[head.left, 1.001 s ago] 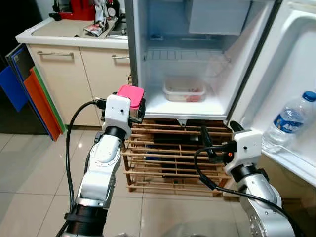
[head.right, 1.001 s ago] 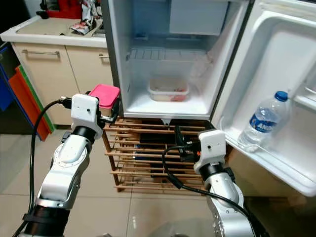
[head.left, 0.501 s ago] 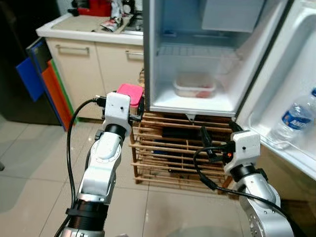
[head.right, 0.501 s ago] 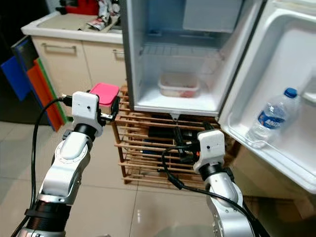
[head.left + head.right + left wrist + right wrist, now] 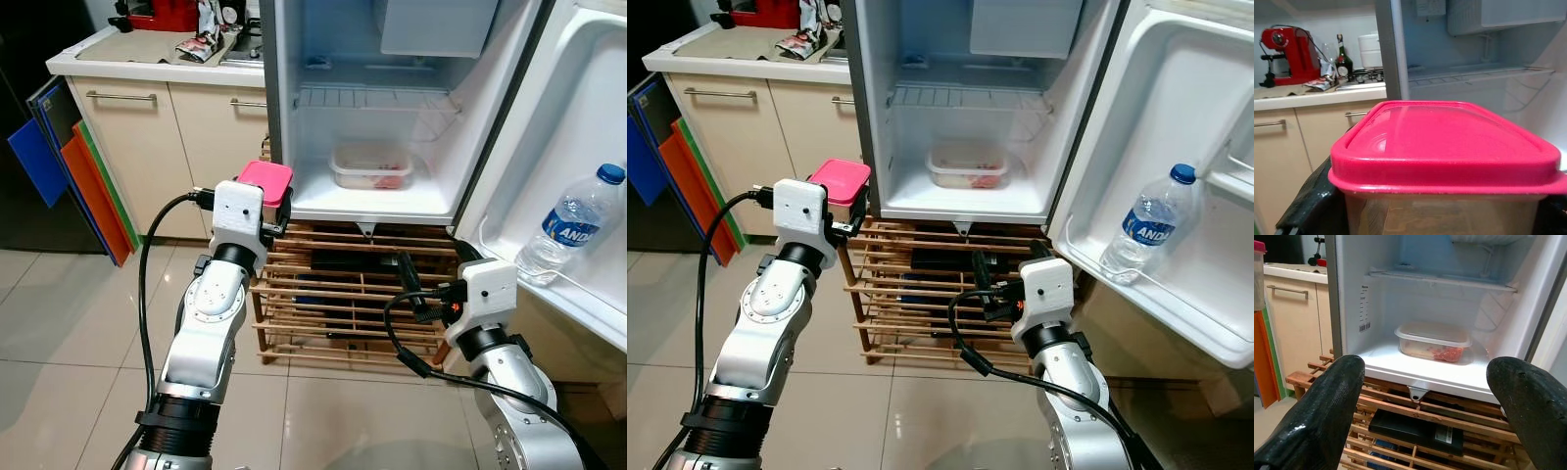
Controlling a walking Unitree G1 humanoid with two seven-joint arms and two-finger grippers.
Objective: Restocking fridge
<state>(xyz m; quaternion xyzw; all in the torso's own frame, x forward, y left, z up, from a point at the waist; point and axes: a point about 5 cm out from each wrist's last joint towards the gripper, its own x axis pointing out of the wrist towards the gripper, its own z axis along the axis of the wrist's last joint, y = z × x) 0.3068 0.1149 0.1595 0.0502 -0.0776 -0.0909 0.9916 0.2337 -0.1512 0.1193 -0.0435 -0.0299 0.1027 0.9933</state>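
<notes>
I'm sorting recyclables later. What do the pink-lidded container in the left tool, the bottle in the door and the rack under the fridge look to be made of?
Pink-lidded container: apparently plastic, with a glossy opaque lid and a see-through body.
Bottle: clear, likely thin plastic, with a blue cap and label.
Rack: pale slatted wood, seemingly unpainted.

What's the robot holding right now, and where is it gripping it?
The left gripper holds the pink-lidded container by its clear sides, below the lid. The right gripper is open, empty.

Silver arms, white wrists, black cables
</notes>
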